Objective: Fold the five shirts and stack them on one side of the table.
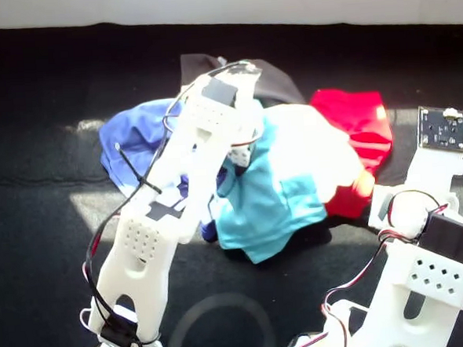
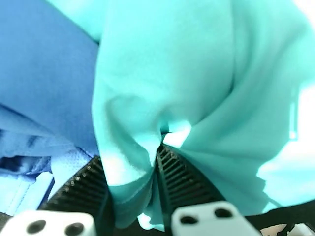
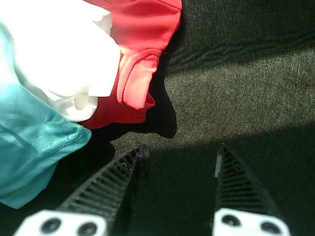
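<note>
- Clamping a fold of the teal shirt, the left gripper is closed tight on the cloth, which bunches between the ribbed black jaws and spills out past their tips.
- Just beside that gripper, on the outer flank of one jaw, lies the blue shirt, touching the teal one along a long edge.
- The right gripper stands released, its jaws spread wide with nothing between them, over a bare stretch of the black table cover.
- Ahead of the right gripper and off to one jaw's side sits the red shirt, its rolled hem the nearest part, close to that jaw's tip but apart from it.
- The white shirt lies over the red one, farther out on the same side, and a corner of the teal shirt reaches down alongside that jaw's base.
- From the high view, all the garments lie crumpled in one overlapping heap at mid-table, and the left arm stretches over the heap.
- Beyond the left gripper, at the heap's far edge, a dark shirt peeks out; it looks grey-brown, though glare makes that hard to judge.
</note>
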Robot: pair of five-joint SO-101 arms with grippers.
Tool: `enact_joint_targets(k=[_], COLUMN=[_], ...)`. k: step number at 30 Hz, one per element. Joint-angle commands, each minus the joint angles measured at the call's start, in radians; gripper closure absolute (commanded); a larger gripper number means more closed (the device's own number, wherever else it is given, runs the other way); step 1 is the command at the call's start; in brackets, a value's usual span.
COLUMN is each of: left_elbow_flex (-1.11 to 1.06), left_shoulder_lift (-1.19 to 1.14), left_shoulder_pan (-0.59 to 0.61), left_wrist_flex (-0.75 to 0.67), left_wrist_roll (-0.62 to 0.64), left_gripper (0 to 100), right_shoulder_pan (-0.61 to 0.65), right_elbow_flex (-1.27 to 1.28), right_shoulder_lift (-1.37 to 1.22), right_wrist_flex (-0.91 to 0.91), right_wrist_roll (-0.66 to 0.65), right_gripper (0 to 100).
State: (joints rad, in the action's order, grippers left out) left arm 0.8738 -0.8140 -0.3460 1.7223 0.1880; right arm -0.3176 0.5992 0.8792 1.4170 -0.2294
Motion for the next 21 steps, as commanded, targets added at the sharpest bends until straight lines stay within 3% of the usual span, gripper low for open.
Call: enact_joint_targets(k=[1, 11, 13, 21], left_elbow_flex=[0.041, -0.074, -0.12, -0.16], left_shoulder_lift=[0.005, 0.305, 0.39, 0.584], left_shoulder_pan=[0.058, 0.289, 0.363, 0.906], left_wrist_flex=[0.038, 0.041, 0.038, 0.021], left_wrist_roll=[-0.002, -0.006, -0.063, -0.203], left_gripper=[99, 99, 99, 99], right_shoulder_pan=[-0.005, -0.005, -0.005, -0.005], right_elbow_flex=[-0.041, -0.041, -0.041, -0.041], right_shoulder_lift=[0.007, 0.007, 0.007, 0.007], right_wrist_flex=[0.001, -0.005, -0.005, -0.005], right_wrist_roll=[-0.011, -0.011, -0.011, -0.009], right_gripper=[77.9, 77.9, 77.9, 77.9])
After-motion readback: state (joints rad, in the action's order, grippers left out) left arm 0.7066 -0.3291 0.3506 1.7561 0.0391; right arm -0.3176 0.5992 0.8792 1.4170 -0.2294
